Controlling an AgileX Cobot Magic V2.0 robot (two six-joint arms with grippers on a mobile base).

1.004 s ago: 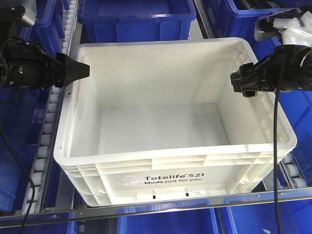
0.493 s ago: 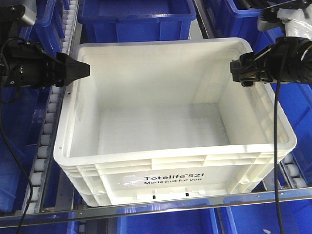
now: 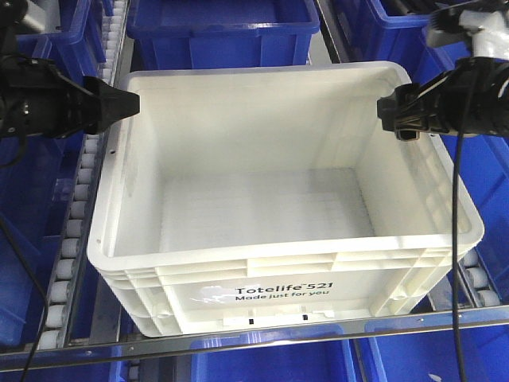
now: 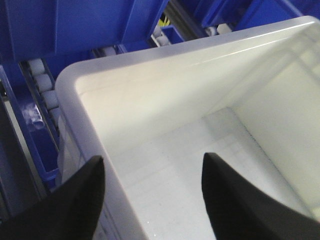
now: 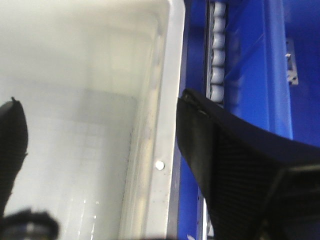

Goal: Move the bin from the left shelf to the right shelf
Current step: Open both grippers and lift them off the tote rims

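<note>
The bin [image 3: 274, 293] is a big white tote with black "Totelife 521" print on its front, empty, resting on the shelf's rollers. My left gripper [image 3: 127, 103] is at its far left rim. In the left wrist view this gripper [image 4: 152, 157] is open, with one black finger outside the bin's left wall [image 4: 80, 125] and the other over the inside. My right gripper [image 3: 391, 116] is at the far right rim. In the right wrist view it [image 5: 100, 97] is open across the right wall's rim [image 5: 165, 150] and holds nothing.
Blue plastic bins surround the tote: one behind it [image 3: 223, 28], others left, right and below. Roller tracks run along the left [image 3: 75, 207] and right [image 3: 477, 282] sides. A metal rail [image 3: 254, 340] crosses in front of the tote.
My left gripper has drawn back a little to the left and toward the far end. My right gripper has barely moved. The bin has not moved.
</note>
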